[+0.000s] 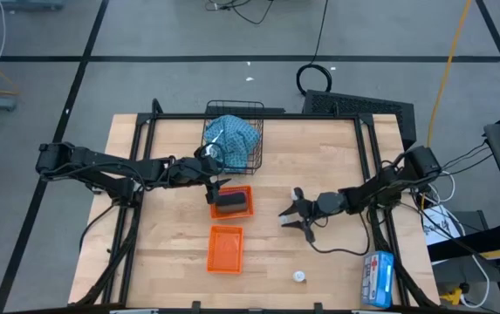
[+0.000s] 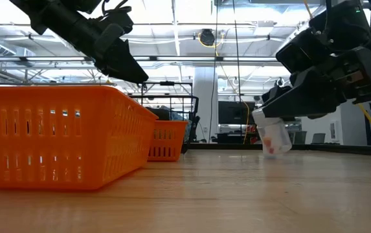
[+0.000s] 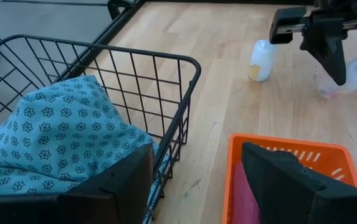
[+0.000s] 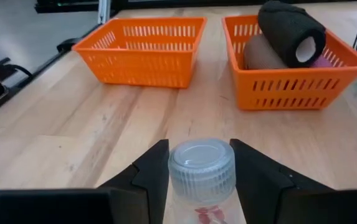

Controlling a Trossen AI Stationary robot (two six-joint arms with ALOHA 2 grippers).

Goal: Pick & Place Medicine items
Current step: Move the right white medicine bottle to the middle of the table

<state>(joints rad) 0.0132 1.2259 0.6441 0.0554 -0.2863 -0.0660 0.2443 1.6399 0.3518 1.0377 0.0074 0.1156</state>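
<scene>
My right gripper (image 1: 295, 215) sits mid-table in the high view, right of the full orange basket (image 1: 232, 201); a spare vial (image 1: 299, 276) lies near the front edge. Low view: a clear vial (image 2: 272, 137) hangs in that gripper, tilted, just above the wood. Left wrist view: left gripper (image 3: 194, 180) stands open beside the wire basket (image 3: 159, 81) holding the pouch (image 3: 53, 137). Right wrist view: fingers clamp the vial by its ribbed cap (image 4: 201, 163). I judge it light, rigid and slick, so I'd grip the cap.

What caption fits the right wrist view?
Right gripper grips a clear capped vial above the wooden table, facing an empty orange basket and one holding rolled items.
</scene>
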